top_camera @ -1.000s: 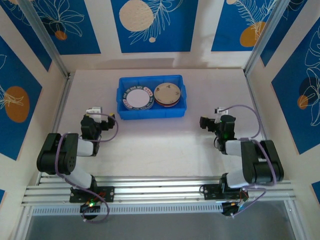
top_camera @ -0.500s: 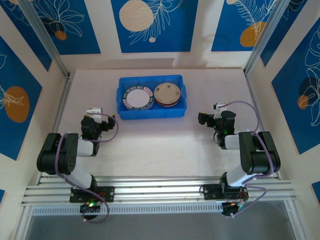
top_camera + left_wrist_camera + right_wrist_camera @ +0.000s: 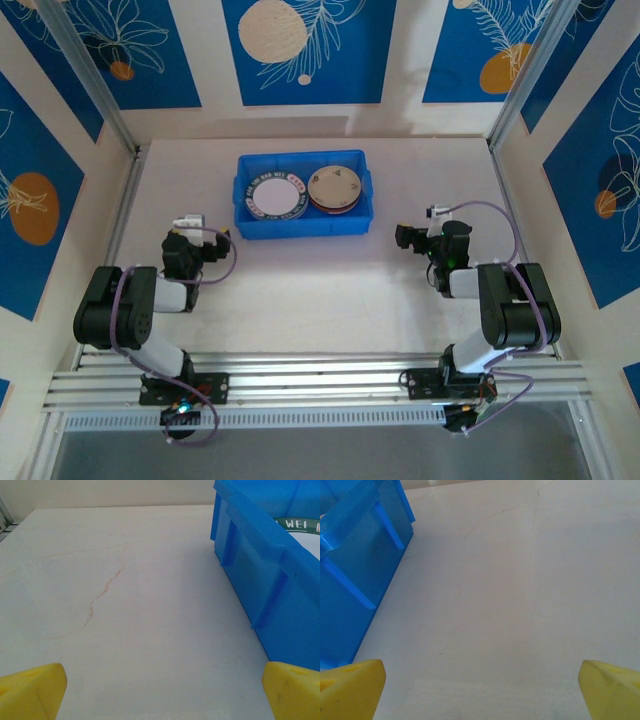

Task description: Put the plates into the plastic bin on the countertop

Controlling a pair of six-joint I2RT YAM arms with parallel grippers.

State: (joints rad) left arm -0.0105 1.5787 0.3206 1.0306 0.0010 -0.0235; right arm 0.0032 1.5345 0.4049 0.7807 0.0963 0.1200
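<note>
Plates (image 3: 290, 197) are in the bin (image 3: 303, 228), which sits at 12 o'clock on the surface (image 3: 320, 280) — white stack (image 3: 272, 197) at its 9, cream stack (image 3: 335, 187) at its 3. I see no loose plate on the surface, so the job looks done or close to it.

Jaws: both released, spread wide, holding nothing. Left fingertips (image 3: 31, 690) frame bare surface with the bin wall at 3 o'clock in the left wrist view. Right fingertips (image 3: 351, 692) do the same, bin wall at 9.

Risks from here:
- Both jaws sit low, near the bin's front corners: left at its 8 o'clock, right at its 4. A sweep inward would clip the wall and shove the bin.
- Cream stack looks the taller one. A knock on the bin could slide its top plate off.
- Low jaws could scrape the surface on retract if they don't lift first.

Versus a second ago: right arm (image 3: 505, 315) has folded in, with the elbow drawn up and the jaws shifted slightly toward 11 o'clock. It shows no further change over the last half second. Left arm (image 3: 130, 305), bin, plates — unchanged.
</note>
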